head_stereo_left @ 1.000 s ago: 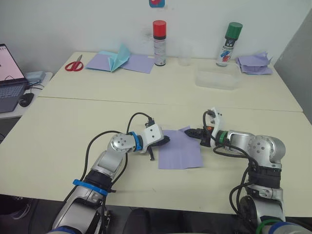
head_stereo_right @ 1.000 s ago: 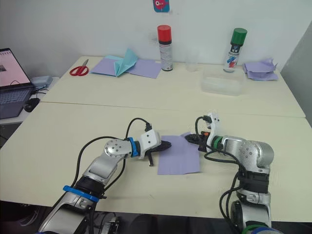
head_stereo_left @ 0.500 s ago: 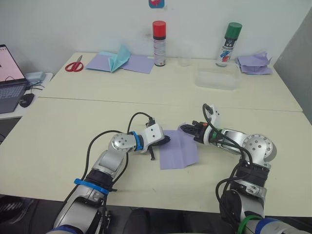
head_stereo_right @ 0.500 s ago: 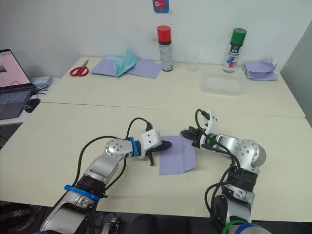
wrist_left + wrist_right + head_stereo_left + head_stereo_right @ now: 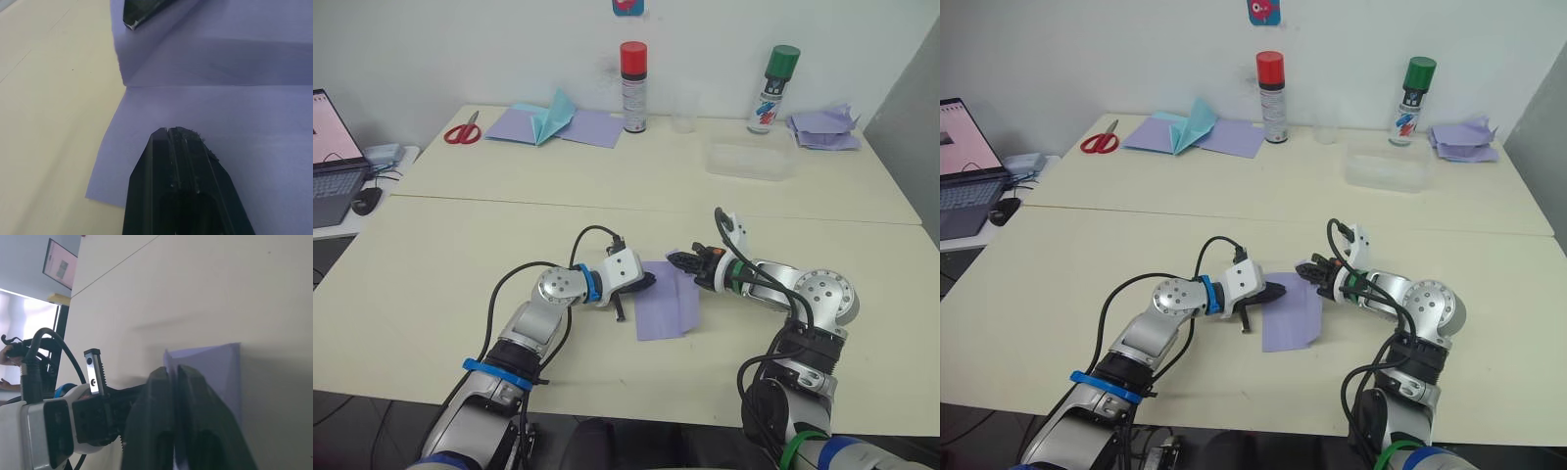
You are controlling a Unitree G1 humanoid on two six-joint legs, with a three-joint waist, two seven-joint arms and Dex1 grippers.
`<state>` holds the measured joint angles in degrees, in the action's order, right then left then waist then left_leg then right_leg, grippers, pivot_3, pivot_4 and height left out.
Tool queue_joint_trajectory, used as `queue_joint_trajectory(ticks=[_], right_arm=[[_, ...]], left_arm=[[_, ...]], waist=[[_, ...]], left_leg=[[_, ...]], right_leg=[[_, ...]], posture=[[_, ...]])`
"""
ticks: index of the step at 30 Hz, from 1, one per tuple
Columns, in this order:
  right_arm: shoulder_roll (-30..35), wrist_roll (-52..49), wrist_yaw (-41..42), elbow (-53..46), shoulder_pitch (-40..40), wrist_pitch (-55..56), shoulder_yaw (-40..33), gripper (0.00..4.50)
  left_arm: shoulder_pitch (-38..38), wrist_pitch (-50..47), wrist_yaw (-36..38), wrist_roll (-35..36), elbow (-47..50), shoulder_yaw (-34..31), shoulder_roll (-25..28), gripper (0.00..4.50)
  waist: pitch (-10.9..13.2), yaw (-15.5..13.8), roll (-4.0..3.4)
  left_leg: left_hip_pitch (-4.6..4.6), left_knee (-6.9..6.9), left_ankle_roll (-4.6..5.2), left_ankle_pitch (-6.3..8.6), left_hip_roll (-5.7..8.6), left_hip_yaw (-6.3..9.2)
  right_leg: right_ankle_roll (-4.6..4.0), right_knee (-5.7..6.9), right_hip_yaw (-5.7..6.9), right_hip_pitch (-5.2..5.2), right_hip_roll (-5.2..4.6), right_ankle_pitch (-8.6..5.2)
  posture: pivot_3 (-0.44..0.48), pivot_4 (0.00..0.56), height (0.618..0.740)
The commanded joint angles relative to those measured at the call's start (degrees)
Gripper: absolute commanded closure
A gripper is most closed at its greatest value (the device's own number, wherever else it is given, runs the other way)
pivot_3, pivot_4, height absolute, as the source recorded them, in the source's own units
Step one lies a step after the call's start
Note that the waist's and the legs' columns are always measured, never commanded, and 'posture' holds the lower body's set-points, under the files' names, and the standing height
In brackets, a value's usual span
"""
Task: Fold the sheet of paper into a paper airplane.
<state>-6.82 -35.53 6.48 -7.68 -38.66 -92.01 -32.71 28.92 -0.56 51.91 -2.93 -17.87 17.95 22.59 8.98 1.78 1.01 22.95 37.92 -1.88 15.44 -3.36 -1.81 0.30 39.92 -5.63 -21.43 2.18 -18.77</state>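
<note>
The lavender sheet of paper [image 5: 668, 308] lies on the near table, its right part lifted and folded over to the left. My right gripper [image 5: 675, 258] is shut on that raised edge, and a sliver of paper shows between its fingers [image 5: 159, 396]. My left gripper [image 5: 649, 281] is shut, its tip pressing down on the sheet's left border [image 5: 254, 122]. The two grippers sit close together over the sheet's far left corner. No paper airplane shape has formed; the sheet is a partly folded flat piece.
On the far table stand a red-capped spray can [image 5: 633, 86], a green-capped can [image 5: 775, 88], a clear container [image 5: 750, 157], scissors [image 5: 462, 130], a pale-blue paper shape on lavender sheets [image 5: 553, 119] and a heap of lavender papers [image 5: 822, 127]. A laptop [image 5: 333, 162] sits at far left.
My right gripper has carried the sheet's right edge up and leftward towards the left gripper, so the sheet looks narrower. The left gripper has stayed pressed on the left border.
</note>
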Motion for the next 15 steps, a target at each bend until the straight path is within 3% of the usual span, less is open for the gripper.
queue_joint_trajectory(ticks=[1,9,15], right_arm=[[0.94,-2.53,2.12,-2.08,-1.91,0.04,-1.16,2.81],[9.12,-5.89,6.73,0.53,-5.26,0.03,-4.14,0.03],[20.5,-3.58,13.78,5.34,-0.87,9.27,4.08,0.03]], left_arm=[[-1.71,-0.94,0.63,-2.43,-2.55,3.03,-0.3,4.5],[-1.71,-0.41,0.71,-2.61,-2.92,3.1,-0.14,4.5],[-1.88,-0.13,0.85,-2.65,-2.98,3.16,0.04,4.5]], waist=[[0.0,-0.01,0.0],[0.01,-0.01,-0.01],[0.01,-0.01,-0.01]], left_leg=[[0.01,0.0,0.0,0.0,0.0,0.0],[0.05,-0.03,0.01,0.01,0.1,-0.01],[0.07,-0.07,0.03,0.01,0.16,-0.01]], right_leg=[[0.0,-0.01,0.0,0.0,0.0,0.0],[0.0,-0.06,0.0,0.0,-0.01,0.0],[0.0,-0.22,-0.05,0.03,-0.02,0.0]], posture=[[0.0,0.15,0.74],[0.0,0.15,0.74],[0.0,0.15,0.74]])
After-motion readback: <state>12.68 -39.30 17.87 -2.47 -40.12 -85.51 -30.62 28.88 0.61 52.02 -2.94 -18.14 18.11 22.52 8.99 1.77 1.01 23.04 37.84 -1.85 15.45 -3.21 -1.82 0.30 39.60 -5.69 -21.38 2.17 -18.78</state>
